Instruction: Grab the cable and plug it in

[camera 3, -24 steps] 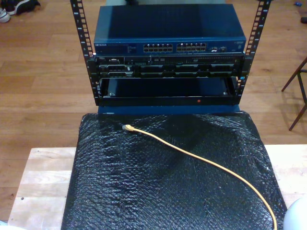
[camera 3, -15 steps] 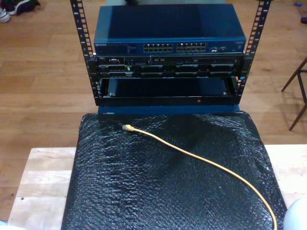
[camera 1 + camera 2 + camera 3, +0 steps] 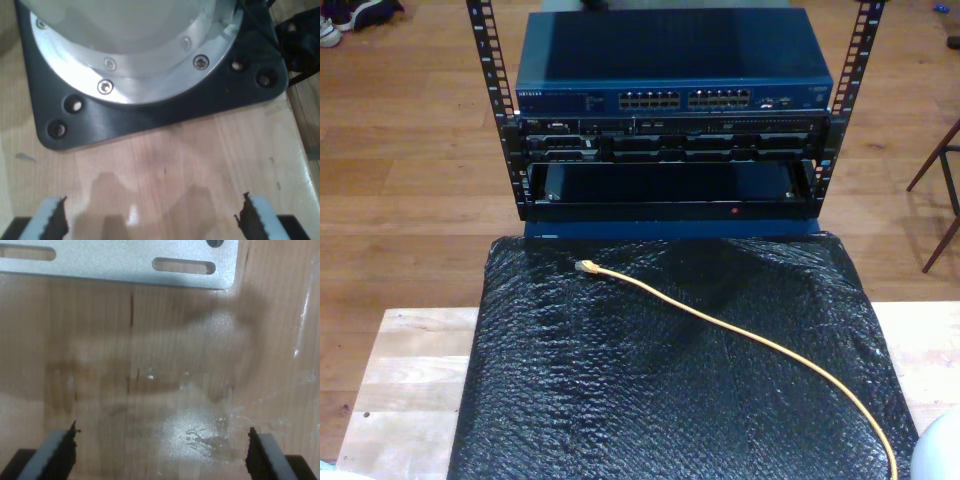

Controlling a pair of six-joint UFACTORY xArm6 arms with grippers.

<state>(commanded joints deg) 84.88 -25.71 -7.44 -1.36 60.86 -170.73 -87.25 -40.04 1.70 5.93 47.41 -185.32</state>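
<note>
The first gripper (image 3: 150, 220) stands wide open, its two toothed fingertips (image 3: 52, 220) far apart with nothing between them, over bare pale wood. Just beyond it on that wood sits a black base plate (image 3: 150, 112) carrying a round silver flange (image 3: 140, 75) with bolts along its rim.

The second gripper (image 3: 162, 455) is likewise spread wide and empty, its fingertips (image 3: 60, 452) hanging over a shiny, stained stretch of wooden surface (image 3: 150, 365). A silver metal bracket (image 3: 125, 262) with slotted holes lies on the wood farther out.

In the exterior view, the cable (image 3: 740, 335) lies loose on a black bubble-wrap sheet (image 3: 620, 400) covering the wooden surface (image 3: 410, 380). Its pale plug (image 3: 585, 267) rests toward the sheet's far edge, to the exterior view's left of centre, and the yellow-orange line curves from there down to the exterior view's lower right corner, where a white rounded part of an arm (image 3: 940, 450) shows. Beyond the sheet stands a black rack (image 3: 490, 90) holding a blue network switch (image 3: 670, 60) with rows of ports (image 3: 685, 99), and black panels (image 3: 670, 140) beneath it. The rack stands on a wooden floor (image 3: 410, 150).
</note>
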